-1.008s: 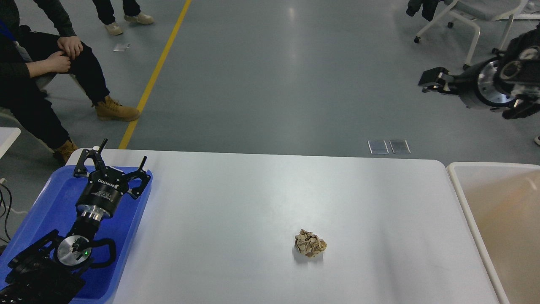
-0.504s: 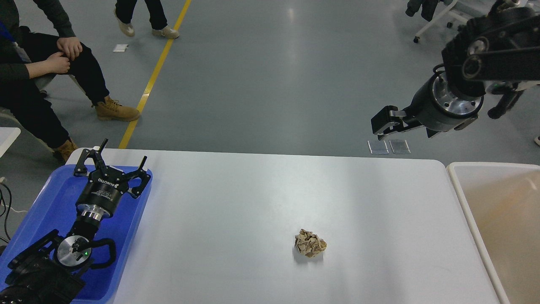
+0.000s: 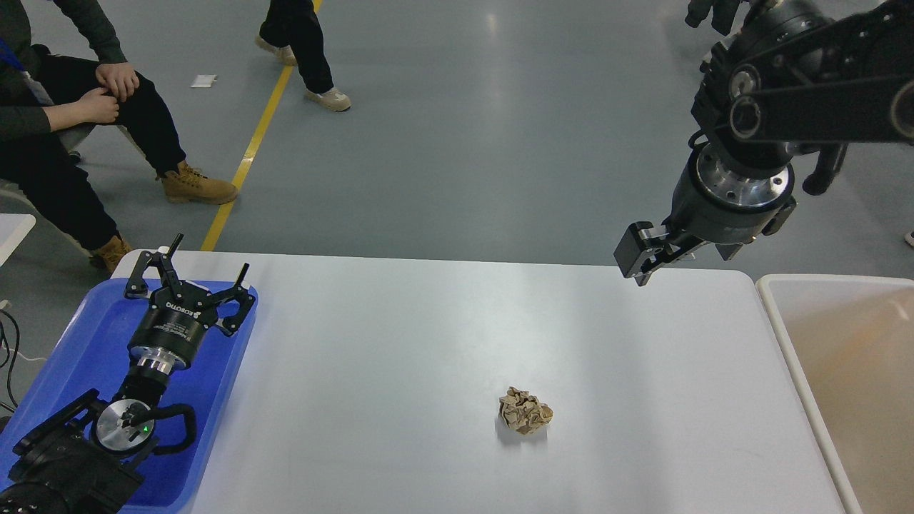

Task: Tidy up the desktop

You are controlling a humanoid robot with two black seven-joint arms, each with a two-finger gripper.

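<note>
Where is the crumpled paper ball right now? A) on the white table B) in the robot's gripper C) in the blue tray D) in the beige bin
A: the paper ball lies alone on the white table, apart from the blue tray, the beige bin and both grippers.

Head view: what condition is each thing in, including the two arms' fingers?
Paper ball: crumpled, lying loose on the desktop.
Left gripper: fingers spread open over the blue tray, holding nothing.
Right gripper: raised above the desktop's far edge; open or shut unclear.
Bin: open-topped.
</note>
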